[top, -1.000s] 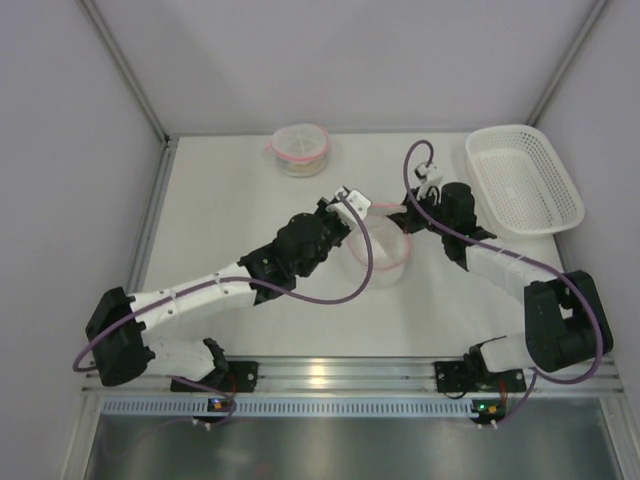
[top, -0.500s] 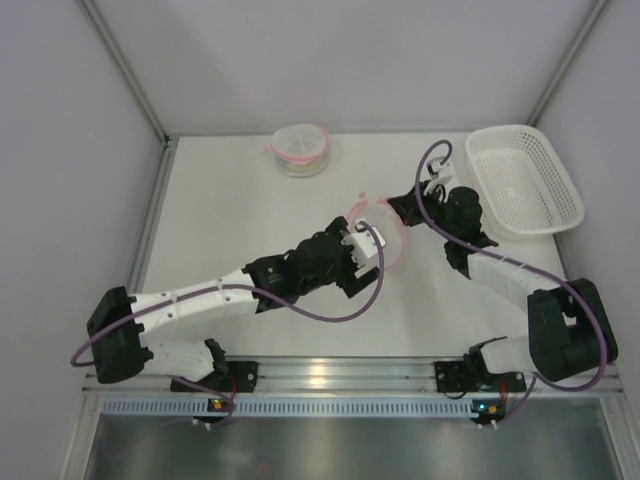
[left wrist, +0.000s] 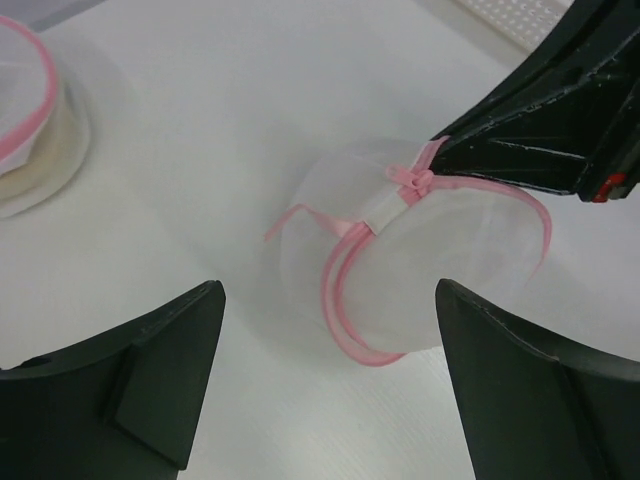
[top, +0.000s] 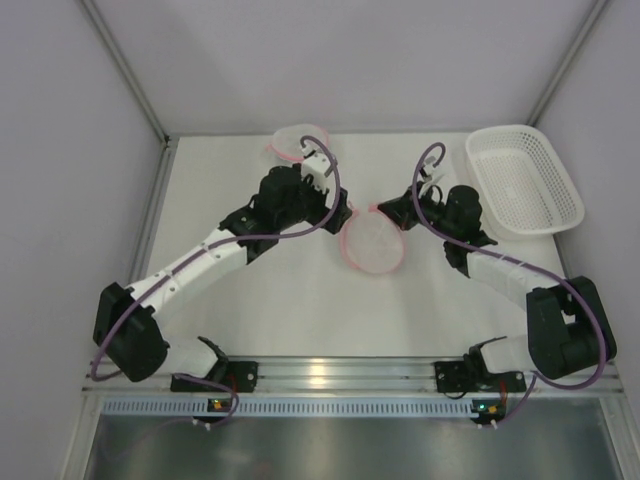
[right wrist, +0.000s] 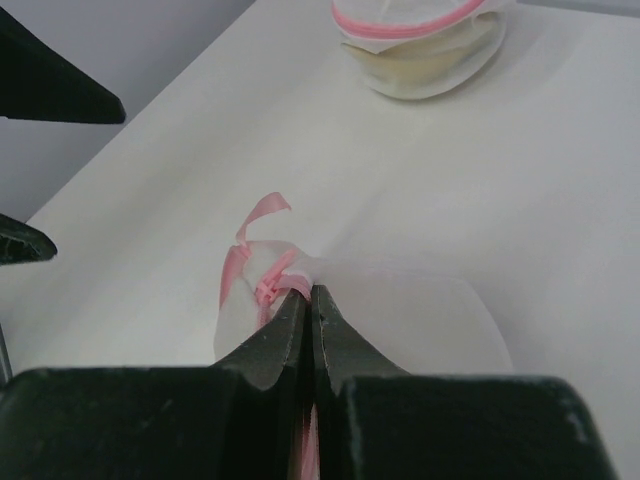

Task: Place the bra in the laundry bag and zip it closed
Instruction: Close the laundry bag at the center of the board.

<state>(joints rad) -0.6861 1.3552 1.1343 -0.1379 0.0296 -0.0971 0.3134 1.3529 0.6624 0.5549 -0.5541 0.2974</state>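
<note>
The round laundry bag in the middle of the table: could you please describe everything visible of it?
The laundry bag is a round pouch of translucent white mesh, rimmed by a pink zipper band with a loose pink tail. It sits near the middle of the table, tilted, its upper edge raised. The right gripper is shut on it at the zipper pull. Nothing else touches it.

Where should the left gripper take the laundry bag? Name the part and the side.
Probably the pink rim of the laundry bag, at the loose pink tail on the upper left edge, close beside the zipper pull that the right gripper pinches. Come from that side, jaws across the rim: it is a raised band, while the rest looks thin and slack.
</note>
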